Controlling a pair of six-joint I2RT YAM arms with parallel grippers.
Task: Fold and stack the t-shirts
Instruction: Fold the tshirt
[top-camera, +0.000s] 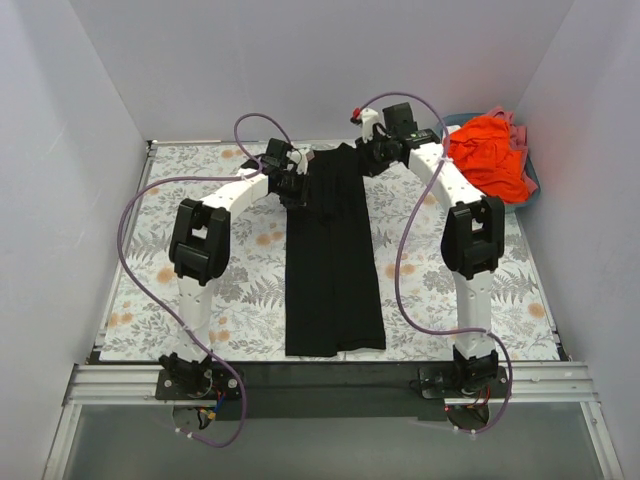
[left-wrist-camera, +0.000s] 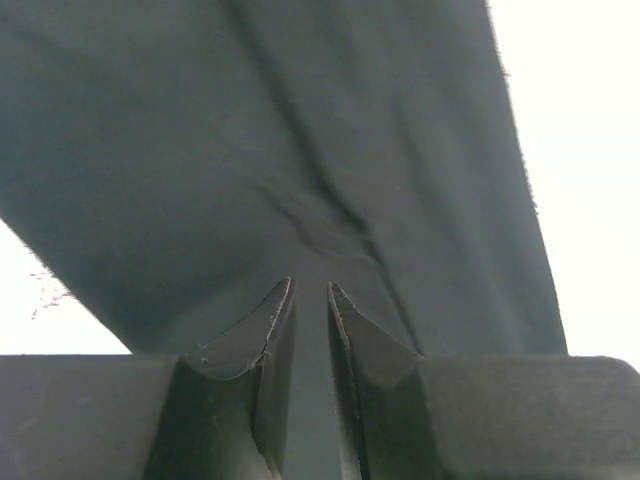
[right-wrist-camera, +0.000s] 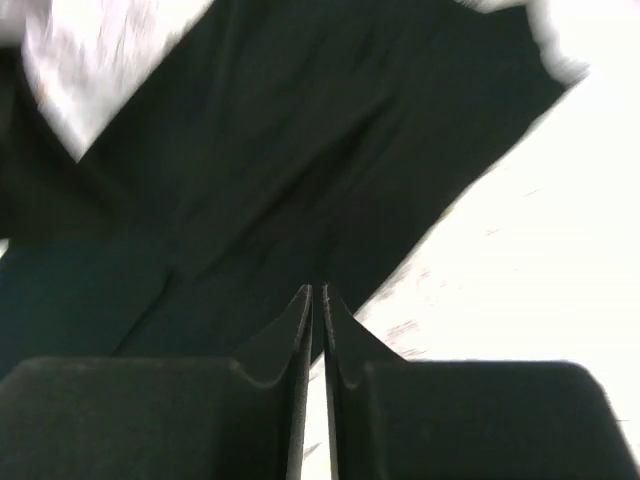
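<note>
Surface (top-camera: 250, 300): flat, covered edge to edge in a pale print of grey fern leaves and orange blossoms.

Black t-shirt (top-camera: 333, 270): the biggest item. It is folded lengthwise into a long narrow strip and lies flat down the middle of the surface, from near the far edge almost to the near edge. Matte, soft knit, with lengthwise creases. The near end is square and the far end is slightly bunched.

Basket (top-camera: 531, 188): teal plastic with a rounded rim, at the far right corner.

Orange-red shirt (top-camera: 490, 160): bright, crumpled, heaped in the basket and spilling over its rim.

Pink cloth (top-camera: 516, 126): a small sliver showing at the far side of the orange heap.

Left end effector (top-camera: 295, 186): at the left edge of the strip's far end. In the left wrist view the dark, wedge-shaped fingers stand a narrow slit apart (left-wrist-camera: 310, 288), with black t-shirt (left-wrist-camera: 250, 130) cloth in the slit and wrinkles converging on the tips. It is clamped on the shirt.

Right end effector (top-camera: 368, 158): at the right edge of the same far end. The right wrist view is blurred. The fingers are pressed nearly together (right-wrist-camera: 317, 290) at the edge of the black t-shirt (right-wrist-camera: 300, 150), with folds running into the tips. It appears to be pinching the cloth.

Cables (top-camera: 125, 250): thin and purple, looping along both arms.
</note>
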